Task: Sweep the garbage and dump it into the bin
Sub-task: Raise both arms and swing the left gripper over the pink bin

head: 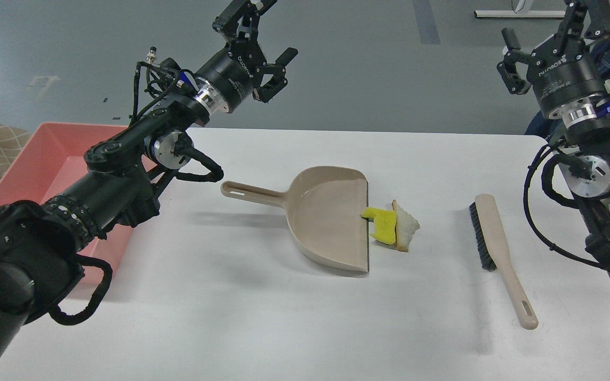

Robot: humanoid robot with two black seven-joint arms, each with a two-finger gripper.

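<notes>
My left gripper (265, 39) hangs in the air beyond the far edge of the white table (231, 317), its two fingers spread apart with nothing between them. My right gripper (540, 37) is raised at the far right corner, also above and past the table edge; its fingers stand apart and hold nothing.

Both are well away from the garbage. The yellow sponge piece (383, 224) and the bread slice (405, 226) lie touching each other near the middle of the table, the sponge on the left, the slice on the right. The sponge's notched end sits right at the open lip of the beige dustpan (326, 217), which lies flat with its handle pointing left toward my left arm.

To the right of the scraps, apart from them, the brush (495, 248) lies on the table below my right gripper, bristles facing left, handle toward me.

The pink bin (45, 159) sits at the table's left edge, partly hidden under my left arm, well apart from the garbage.
</notes>
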